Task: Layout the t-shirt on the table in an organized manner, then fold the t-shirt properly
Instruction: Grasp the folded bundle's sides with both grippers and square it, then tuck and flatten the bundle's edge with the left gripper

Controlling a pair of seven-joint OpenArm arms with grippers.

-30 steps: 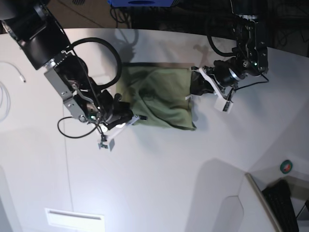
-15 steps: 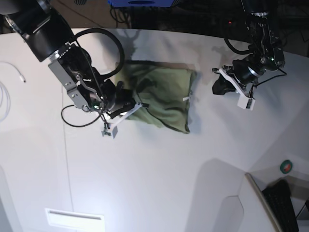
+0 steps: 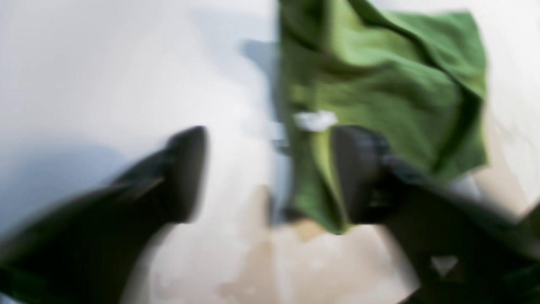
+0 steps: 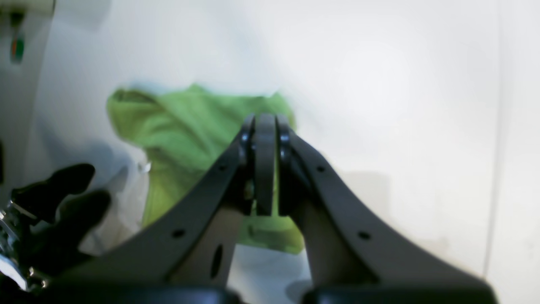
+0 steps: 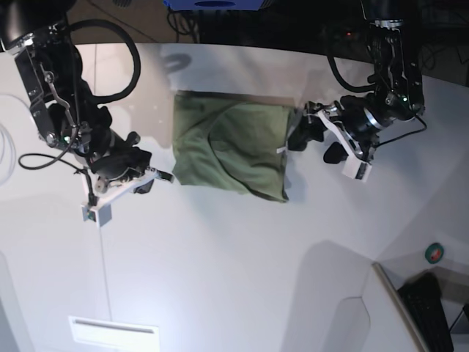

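The olive-green t-shirt (image 5: 231, 150) lies folded into a rough rectangle on the white table (image 5: 234, 257). Its small white tag (image 5: 281, 149) sits at the right edge. My left gripper (image 5: 315, 145) is just right of that edge, open. In the blurred left wrist view its dark fingers (image 3: 185, 169) stand wide apart around the left gripper (image 3: 270, 173), one over the t-shirt (image 3: 379, 76) near the tag (image 3: 314, 120). My right gripper (image 5: 160, 176) is shut beside the shirt's lower left corner. The right wrist view shows the right gripper (image 4: 265, 126) closed, with the t-shirt (image 4: 185, 126) beyond it.
A white cable (image 5: 6, 150) lies at the far left edge. A thin dark seam (image 5: 102, 257) runs down the table. A white slotted plate (image 5: 113, 331) sits near the bottom left. A small green and red disc (image 5: 435, 254) and a dark keyboard-like object (image 5: 432, 312) are at the lower right.
My right gripper has drawn back left off the shirt, still shut. My left gripper has opened and moved in toward the shirt's right edge. The shirt's left side now lies flatter.
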